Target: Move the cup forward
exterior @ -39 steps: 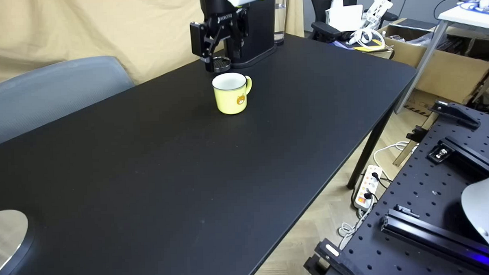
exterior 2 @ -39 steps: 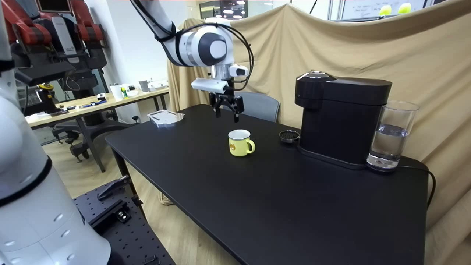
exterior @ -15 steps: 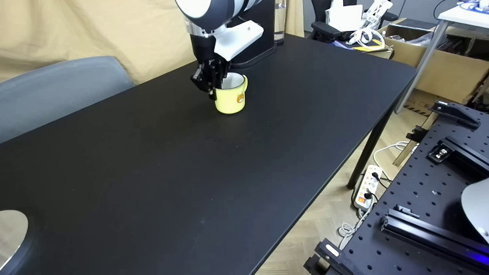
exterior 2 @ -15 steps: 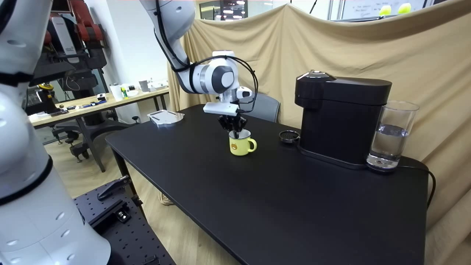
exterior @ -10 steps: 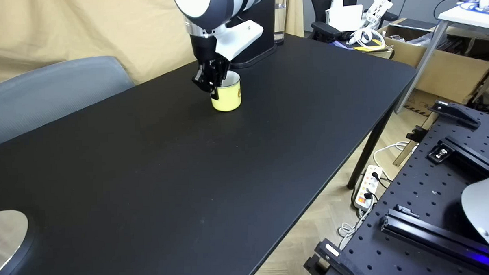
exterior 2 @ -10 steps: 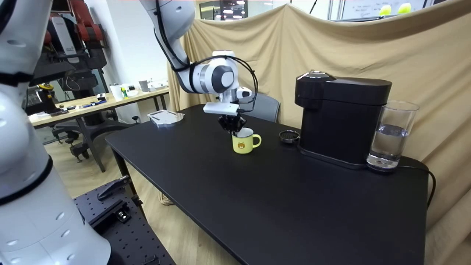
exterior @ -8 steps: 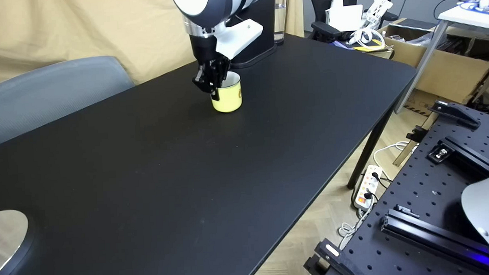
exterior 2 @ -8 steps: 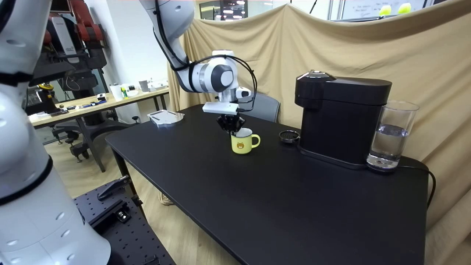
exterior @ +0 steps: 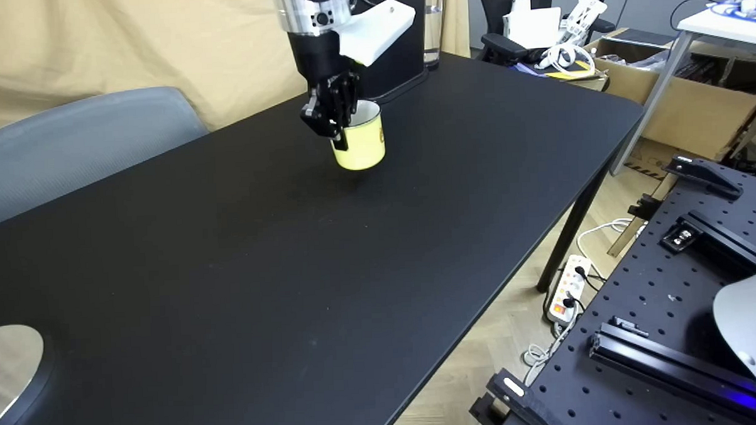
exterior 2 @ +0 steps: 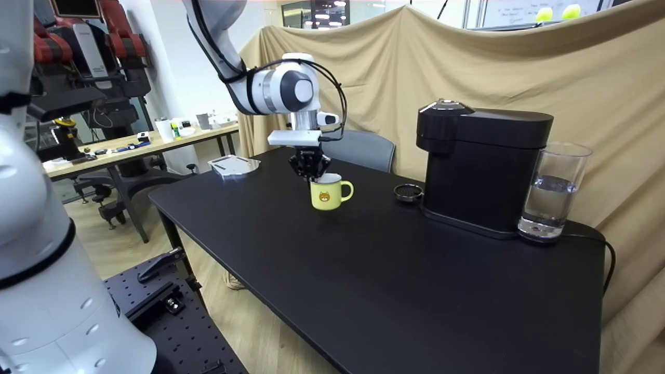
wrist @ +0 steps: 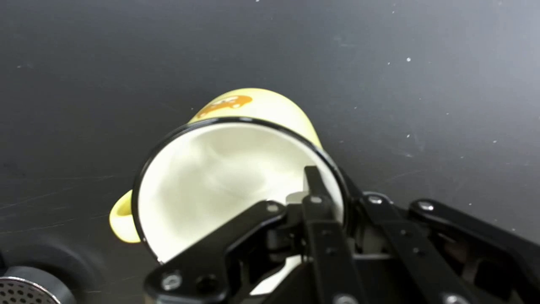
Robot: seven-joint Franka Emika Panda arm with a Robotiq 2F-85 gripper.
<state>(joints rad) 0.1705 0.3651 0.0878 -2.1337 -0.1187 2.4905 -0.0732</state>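
Cup (exterior 2: 326, 195) hangs just above the table (exterior 2: 363, 280), its wall pinched in the tool (wrist: 330, 179). In the wrist view a perforated disc (wrist: 25, 291) is cut off; we cannot read the writing on the whiteboard (exterior 2: 519, 11).

The yellow, dark-rimmed, white-lined cup (exterior 2: 325, 199) is hanging slightly tilted above the worktop (exterior: 261, 292), well inside its edges.

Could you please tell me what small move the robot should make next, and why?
Probably carry the cup gently forward, low over the black table, since the pincer is shut on the cup's wall, one finger inside, and in both exterior views the cup seems to hang slightly above the table.
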